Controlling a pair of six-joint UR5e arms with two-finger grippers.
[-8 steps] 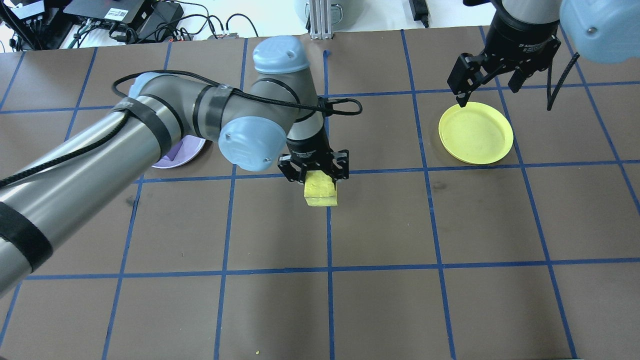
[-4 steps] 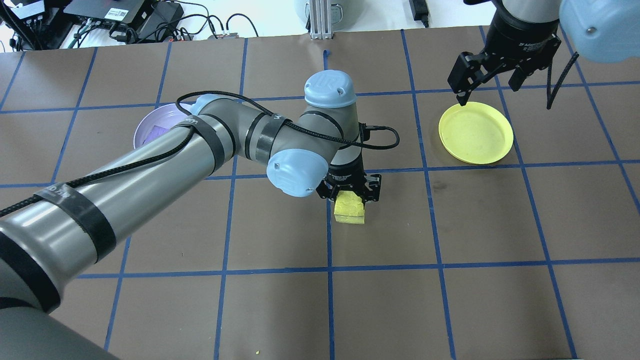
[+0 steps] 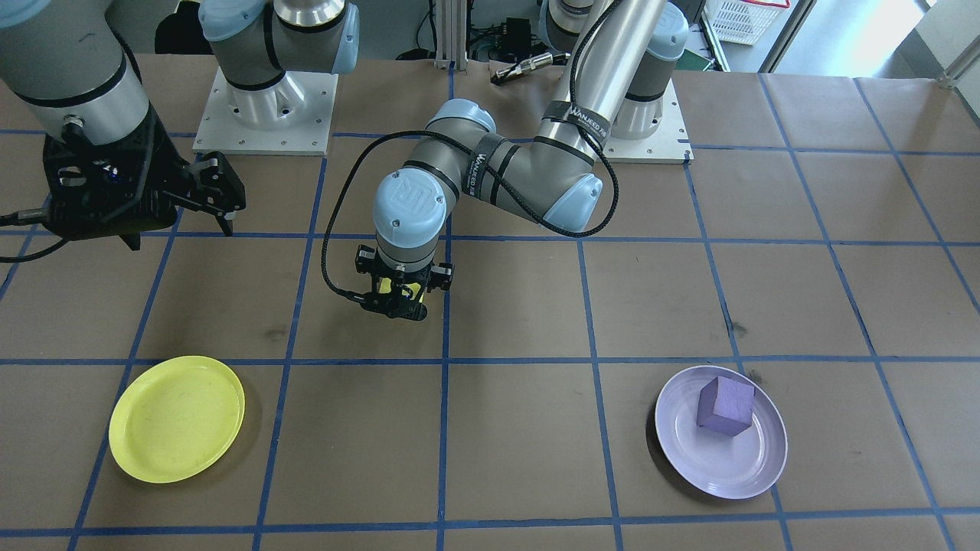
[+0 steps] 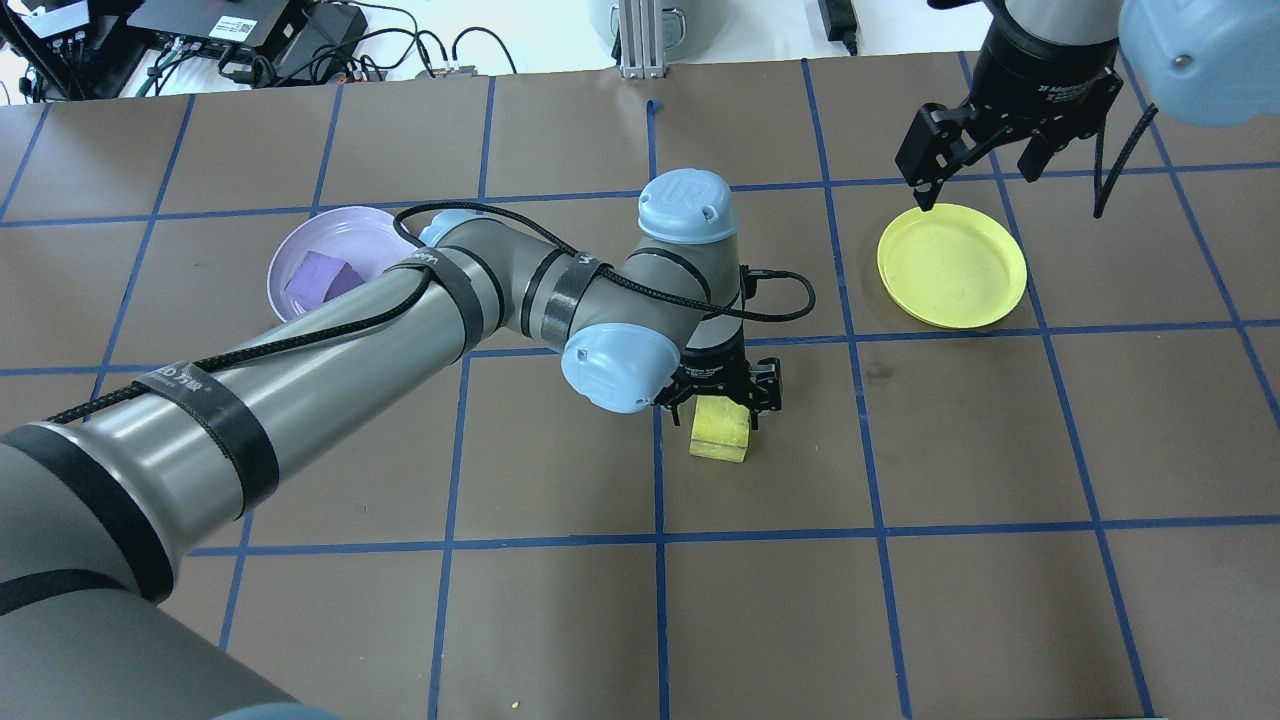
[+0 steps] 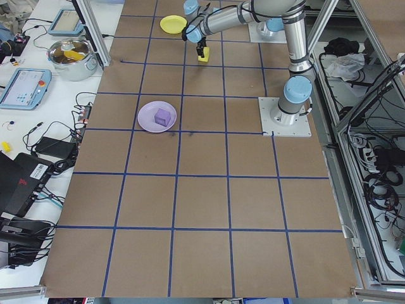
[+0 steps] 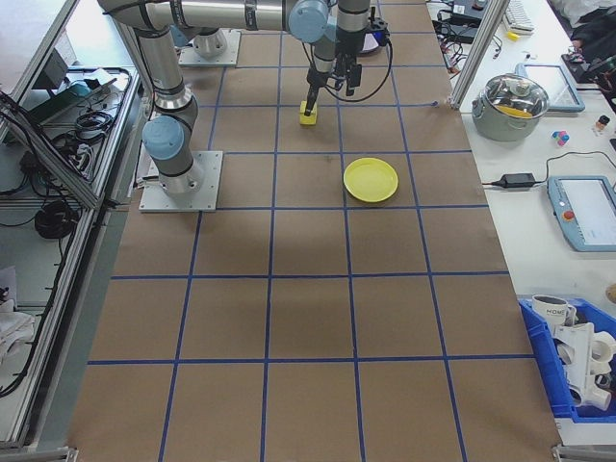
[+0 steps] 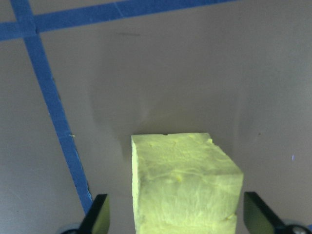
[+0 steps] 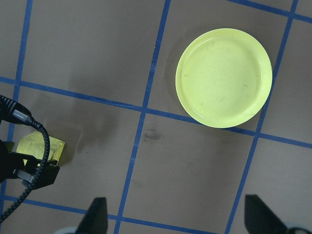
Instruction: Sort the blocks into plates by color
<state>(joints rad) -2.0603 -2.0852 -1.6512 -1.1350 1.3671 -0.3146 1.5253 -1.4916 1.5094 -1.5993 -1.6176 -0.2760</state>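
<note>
On the left, the purple plate (image 4: 290, 262) holds the purple block (image 4: 318, 275), so that color is done. A second ago the left arm (image 4: 300, 370) covered this plate; now it has swung to the right and the plate shows. The yellow block (image 4: 720, 432) has come along with the arm. It is now in the middle of the counter (image 4: 900, 600), just right of a blue line (image 4: 657, 480), and it looks set down. The left fingers (image 7: 100, 214) stand wide on both sides of it, with a gap showing, so they seem to have let go. This puts the block nearer its plate, maybe for the other arm to take. Between the block and the yellow plate (image 4: 952, 265) the counter is bare, with no edge close by. The plate has nothing in it. The right fingers (image 4: 920, 170) hang spread apart high over the counter, short of the plate, holding nothing.
</note>
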